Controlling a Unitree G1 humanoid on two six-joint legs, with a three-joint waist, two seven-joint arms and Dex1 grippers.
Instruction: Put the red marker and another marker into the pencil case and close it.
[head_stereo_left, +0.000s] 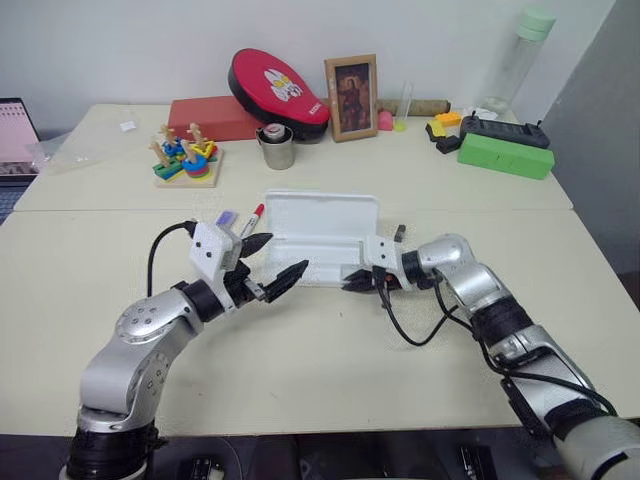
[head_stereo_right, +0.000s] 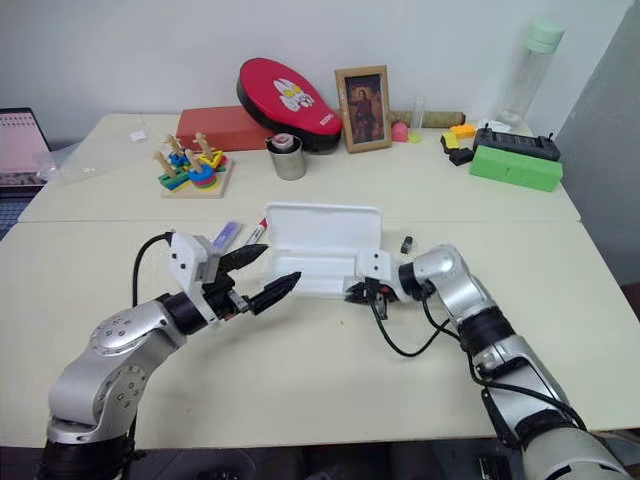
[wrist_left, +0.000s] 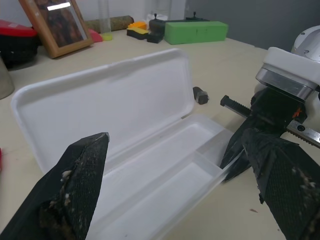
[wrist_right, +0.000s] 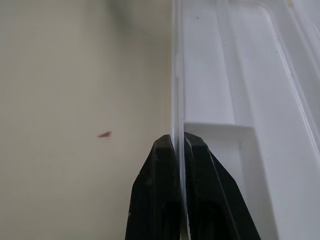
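1. With the lid standing up at the back, the case (head_stereo_left: 318, 238) lies open on the counter (head_stereo_left: 330, 350) in front of me, and I can see its tray is split by a divider into a long compartment and a short one at the right end.
2. My right fingers (wrist_right: 173, 150) are pinched shut on the thin front wall of the case, right at the divider, one finger outside the wall and one inside.
3. In the head view the right gripper (head_stereo_left: 362, 280) sits at the case's front right corner, pointing left.
4. My left fingers (head_stereo_left: 275, 262) are spread wide and hold nothing; they hang just left of the case's front left corner, pointing toward it.
5. The red marker (head_stereo_left: 252, 220) lies on the counter just left of the lid, its red cap toward the back, partly hidden behind my left gripper.
6. The purple highlighter (head_stereo_left: 226, 218) lies just left of the red marker, also outside the case.
7. A small dark piece (wrist_left: 200, 95) rests on the counter near the lid's right end.
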